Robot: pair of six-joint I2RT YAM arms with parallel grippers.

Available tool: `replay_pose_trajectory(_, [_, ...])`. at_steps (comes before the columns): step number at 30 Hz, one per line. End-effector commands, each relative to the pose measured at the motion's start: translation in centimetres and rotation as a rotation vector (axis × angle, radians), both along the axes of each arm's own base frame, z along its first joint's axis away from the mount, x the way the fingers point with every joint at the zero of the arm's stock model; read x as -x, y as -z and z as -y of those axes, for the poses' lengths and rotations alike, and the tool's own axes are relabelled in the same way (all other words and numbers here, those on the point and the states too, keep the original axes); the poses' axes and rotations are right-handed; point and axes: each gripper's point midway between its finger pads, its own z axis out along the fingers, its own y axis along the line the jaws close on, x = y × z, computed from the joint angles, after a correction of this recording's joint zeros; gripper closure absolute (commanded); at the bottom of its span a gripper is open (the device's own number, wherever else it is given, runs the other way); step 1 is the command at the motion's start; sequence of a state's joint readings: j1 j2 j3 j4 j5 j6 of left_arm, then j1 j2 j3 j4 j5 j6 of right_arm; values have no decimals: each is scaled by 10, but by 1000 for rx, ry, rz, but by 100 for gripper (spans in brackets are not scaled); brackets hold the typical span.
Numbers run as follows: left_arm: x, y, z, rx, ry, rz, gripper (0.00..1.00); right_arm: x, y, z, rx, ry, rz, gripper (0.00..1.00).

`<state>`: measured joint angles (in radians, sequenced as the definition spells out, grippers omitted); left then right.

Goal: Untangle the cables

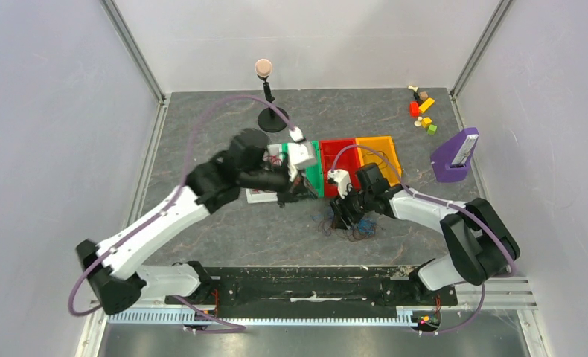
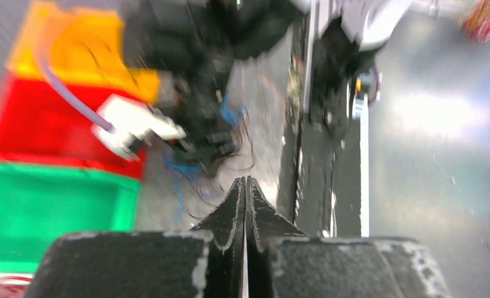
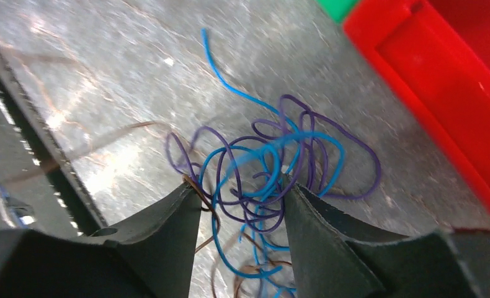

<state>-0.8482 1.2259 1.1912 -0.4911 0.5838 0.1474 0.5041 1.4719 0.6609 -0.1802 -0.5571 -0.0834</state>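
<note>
While the right pincer (image 3: pixel 242 202) is half open and closing, we see its two dark fingers (image 3: pixel 168 239) planted on either side of a loose tangle of cables (image 3: pixel 259 162), with several blue and purple loops lying in the gap between them and nothing squeezed. A single blue strand trails away from the knot, and a few thin brown strands run beside it. The tangle rests on the grey mottled surface (image 1: pixel 239 230), just beside the near wall of the red bin (image 1: pixel 338 152) and on the side facing the arm bases. From above, we find this bin in the middle of a row, with the green bin (image 2: pixel 50 211) to its left and the orange bin (image 1: pixel 386 145) to its right. The left pincer (image 2: pixel 246 183) is closed, its fingers pressed flat together with nothing visible between them. It sits by the near edge of the green bin, apart from the tangle. Its own view is blurred, but it is well above the surface.
</note>
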Motion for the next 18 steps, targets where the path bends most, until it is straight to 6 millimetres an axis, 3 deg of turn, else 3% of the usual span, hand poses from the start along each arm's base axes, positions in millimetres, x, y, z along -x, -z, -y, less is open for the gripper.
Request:
replay_pose_trajectory(1, [12, -128, -22, 242, 24, 153, 98, 1, 20, 30, 150, 3, 59, 49])
replay_pose_trajectory(6, [1, -222, -50, 422, -75, 248, 98, 11, 29, 51, 233, -22, 86, 51])
replay_pose_trajectory(8, [-2, -242, -60, 453, -111, 265, 98, 8, 27, 54, 245, -18, 110, 51])
replay_pose_trajectory(9, [-1, -238, -61, 422, -95, 284, 98, 9, 26, 54, 248, -23, 114, 51])
replay_pose_trajectory(10, [0, -221, -62, 350, -61, 297, 98, 8, 25, 54, 248, -24, 113, 51])
replay_pose_trajectory(11, [-3, -198, -62, 280, -49, 286, 84, 7, 24, 53, 247, -24, 114, 51])
replay_pose_trajectory(14, [-3, -98, -63, 55, 23, 261, 31, 6, 22, 50, 236, -29, 97, 51])
replay_pose_trajectory(16, [-3, -43, -56, -54, 43, 277, 25, 8, 23, 48, 234, -31, 79, 51])
replay_pose_trajectory(18, [-4, -3, -43, -100, 31, 253, 24, 9, 23, 48, 235, -33, 71, 51])
